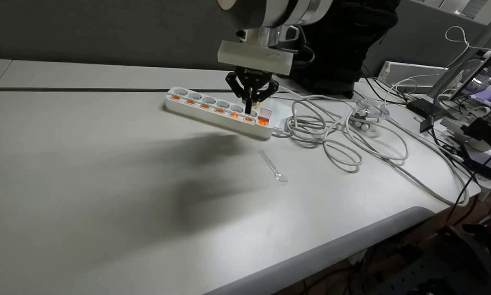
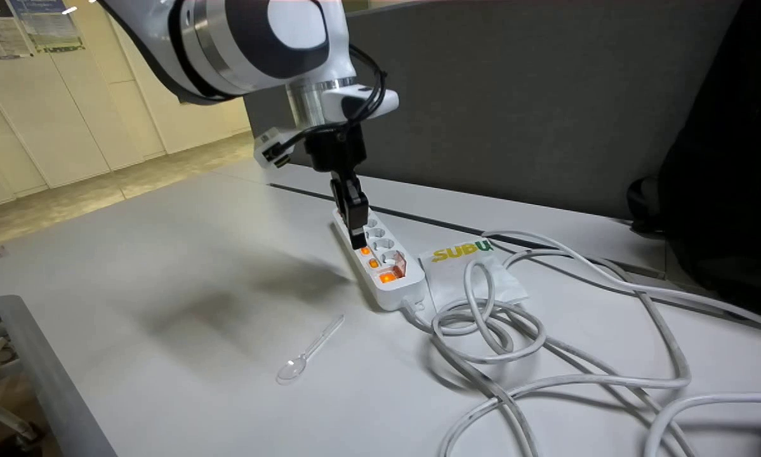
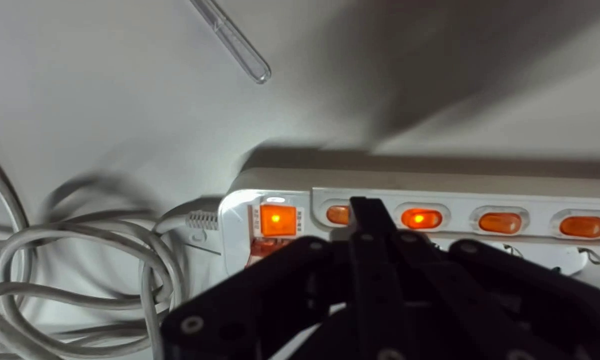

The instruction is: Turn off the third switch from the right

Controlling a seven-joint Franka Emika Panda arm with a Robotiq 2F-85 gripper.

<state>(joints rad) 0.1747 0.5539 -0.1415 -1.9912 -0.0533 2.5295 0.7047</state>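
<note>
Your end effector (image 3: 374, 204) points down over the white power strip (image 1: 216, 119), its fingers (image 3: 366, 212) pressed together. In the wrist view their tips stand between the second and third switches from the cord end, hiding part of the second switch (image 3: 337, 215). The third switch (image 3: 421, 218) is just beside them, on the side away from the cord, and glows orange with a bright spot. Whether your tips touch the strip, you cannot tell from these views.

At the cord end, the square switch (image 3: 278, 220) also glows, and its reddish see-through cover (image 1: 265, 114) stands raised. In both exterior views you see a clear spoon (image 1: 271, 165) lying on the desk (image 1: 85, 131), apart from the strip. The cord (image 2: 608, 381) lies in loose loops, partly over a white paper (image 2: 447, 279) near the strip's end.
</note>
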